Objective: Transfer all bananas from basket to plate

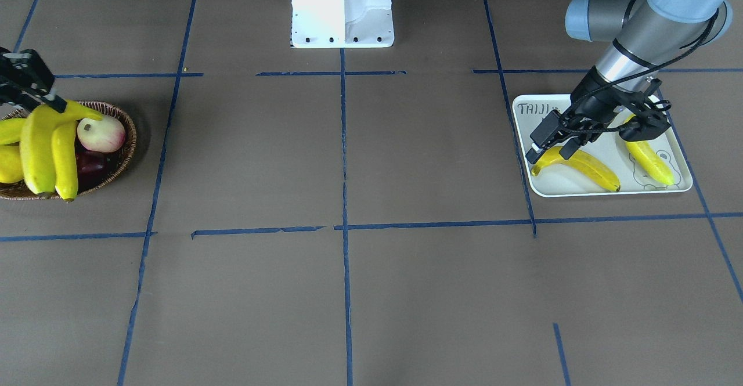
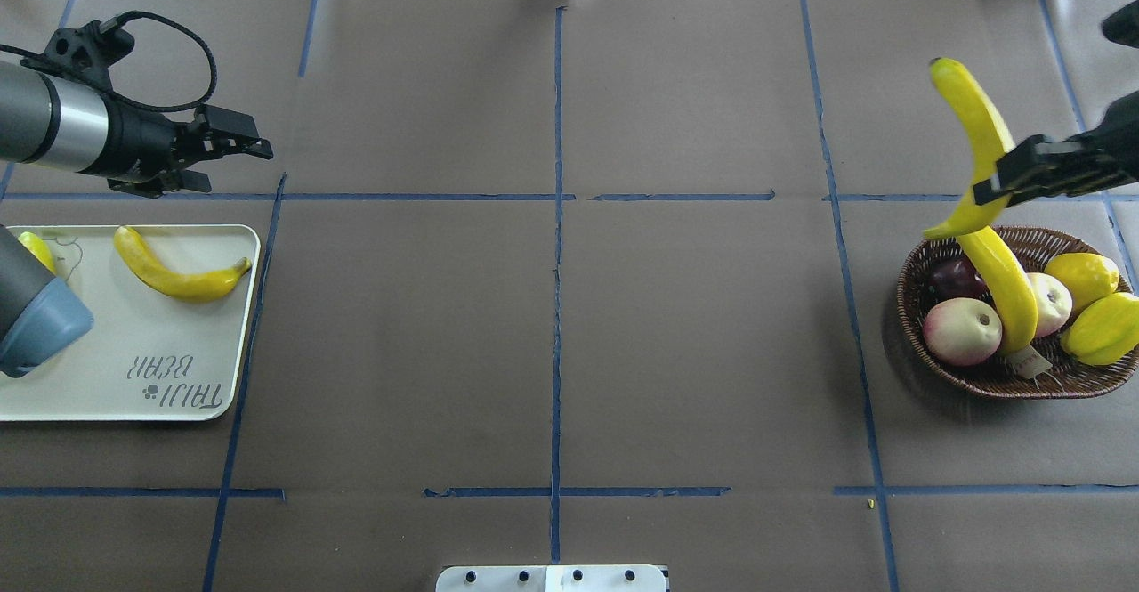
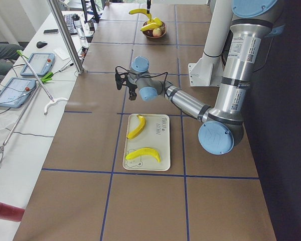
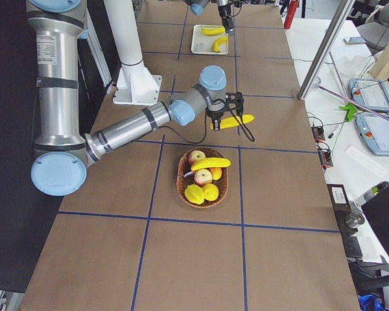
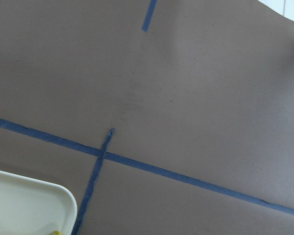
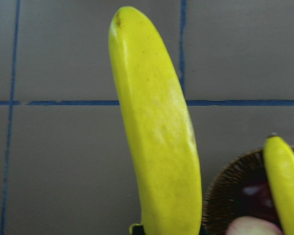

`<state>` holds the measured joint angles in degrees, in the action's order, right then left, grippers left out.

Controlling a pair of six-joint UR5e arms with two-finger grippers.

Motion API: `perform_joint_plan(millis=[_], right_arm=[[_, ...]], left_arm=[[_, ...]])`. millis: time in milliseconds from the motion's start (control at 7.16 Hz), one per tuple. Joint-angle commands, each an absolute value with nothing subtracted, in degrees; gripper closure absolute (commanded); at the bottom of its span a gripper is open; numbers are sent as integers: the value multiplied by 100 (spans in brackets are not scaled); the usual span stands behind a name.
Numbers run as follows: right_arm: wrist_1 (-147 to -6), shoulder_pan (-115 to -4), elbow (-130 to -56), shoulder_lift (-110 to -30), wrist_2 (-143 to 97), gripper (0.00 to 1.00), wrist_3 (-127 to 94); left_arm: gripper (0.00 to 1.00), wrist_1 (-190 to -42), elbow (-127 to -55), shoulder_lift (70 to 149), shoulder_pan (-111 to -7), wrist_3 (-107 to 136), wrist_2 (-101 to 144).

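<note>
Brown and gridded with blue tape [image 2: 556, 307], the table [image 2: 694, 352] carries our work from end to end. At our left end lies the plate [image 2: 133, 387] with two bananas flat on it: one banana [image 2: 178, 276] near its far edge and a second banana [image 1: 650, 159] beside it. At our right end sits the basket [image 2: 997, 378], where a third banana [image 2: 1005, 285] lies across the apples [image 2: 961, 331], next to the mangoes [image 2: 1099, 329]. Our right claw [image 2: 992, 184] is clamped on the fourth banana [image 2: 974, 120], nearer one end, holding it in the air by the basket's rim. Our left claw [image 2: 236, 163] hangs beyond the plate's far edge, spread apart and empty. We judge the job half done: the lifted banana has to cross to the plate, then the last one.
</note>
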<state>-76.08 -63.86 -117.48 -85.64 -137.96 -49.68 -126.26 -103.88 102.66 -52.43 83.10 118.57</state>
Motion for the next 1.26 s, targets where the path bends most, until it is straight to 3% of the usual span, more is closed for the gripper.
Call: perform_joint_plan(millis=[0, 419, 1118], right_arm=[[-7576, -5139, -11654, -7309, -13030, 100, -6761], [-7585, -3328, -11672, -6418, -11247, 99, -7117], [-7576, -2936, -11698, -6170, -10863, 99, -7374]], left_arm=[[0, -12717, -10371, 10965, -4871, 9311, 11848], [1, -13155, -10354, 11776, -4440, 10342, 11813], [1, -14036, -9677, 12576, -3525, 11135, 10714]])
